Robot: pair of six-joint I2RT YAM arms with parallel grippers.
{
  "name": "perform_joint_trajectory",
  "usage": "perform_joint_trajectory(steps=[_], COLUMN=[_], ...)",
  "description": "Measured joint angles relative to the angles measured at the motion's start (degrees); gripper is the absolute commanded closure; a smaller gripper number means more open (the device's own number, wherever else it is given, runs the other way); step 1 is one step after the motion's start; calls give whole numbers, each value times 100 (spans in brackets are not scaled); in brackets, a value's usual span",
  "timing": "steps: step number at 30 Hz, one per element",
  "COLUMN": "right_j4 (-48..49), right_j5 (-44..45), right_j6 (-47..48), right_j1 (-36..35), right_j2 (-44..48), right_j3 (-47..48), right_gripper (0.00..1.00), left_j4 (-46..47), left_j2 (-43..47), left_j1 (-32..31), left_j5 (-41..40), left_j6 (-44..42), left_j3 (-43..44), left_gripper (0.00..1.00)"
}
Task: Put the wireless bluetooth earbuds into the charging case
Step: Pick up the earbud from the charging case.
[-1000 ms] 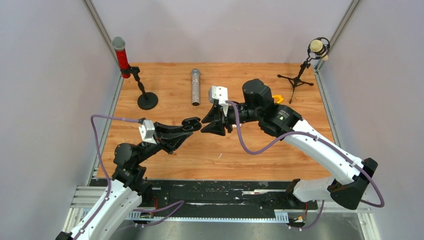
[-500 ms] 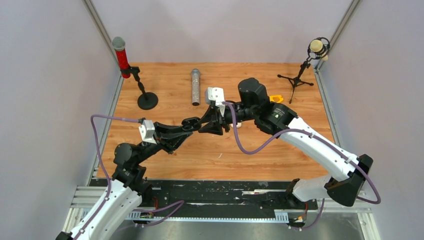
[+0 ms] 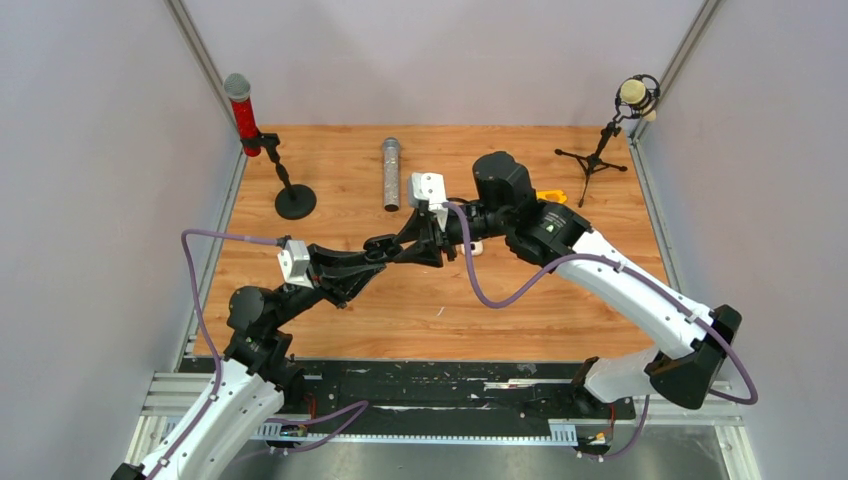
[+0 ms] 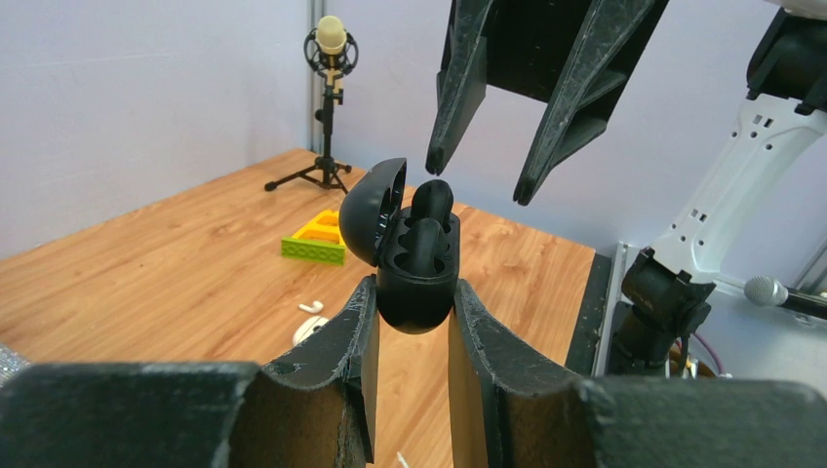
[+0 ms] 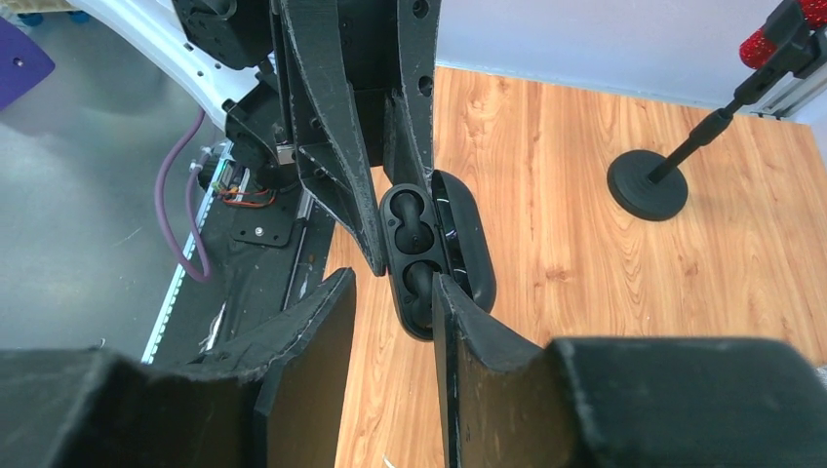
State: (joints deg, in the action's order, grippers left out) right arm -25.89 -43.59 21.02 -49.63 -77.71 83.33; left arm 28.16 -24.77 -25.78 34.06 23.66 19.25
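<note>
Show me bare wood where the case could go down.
Bare: the near strip along the black rail, save a white sliver; the back edge between silver microphone and tripod stand. Crowded: centre, where left gripper holding the charging case meets right gripper.

No text, brand, number or sign is legible in any view. A pale marking [image 3: 566, 232] on the right arm [image 3: 622, 277] is too small to read. The case [image 4: 416, 281] carries no readable print
</note>
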Motion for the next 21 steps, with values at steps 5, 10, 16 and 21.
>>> perform_joint_trajectory(steps=[5, 10, 16, 21], right_j4=[-2, -4, -31, -136], right_j5=[-52, -52, -39, -20], right_j6=[37, 90, 188, 343], right_j1=[0, 0, 0, -7], right_j2=[-164, -195, -238, -374], right_j3=[55, 79, 175, 236], right_gripper=[62, 63, 72, 71], left_j4=[-7, -4, -2, -4], left_j2=[0, 9, 15, 20], left_j1=[0, 0, 0, 0], left_j5=[4, 11, 13, 13], left_j6=[-2, -2, -2, -2], left_j3=[0, 0, 0, 0], left_gripper=[100, 100, 100, 100])
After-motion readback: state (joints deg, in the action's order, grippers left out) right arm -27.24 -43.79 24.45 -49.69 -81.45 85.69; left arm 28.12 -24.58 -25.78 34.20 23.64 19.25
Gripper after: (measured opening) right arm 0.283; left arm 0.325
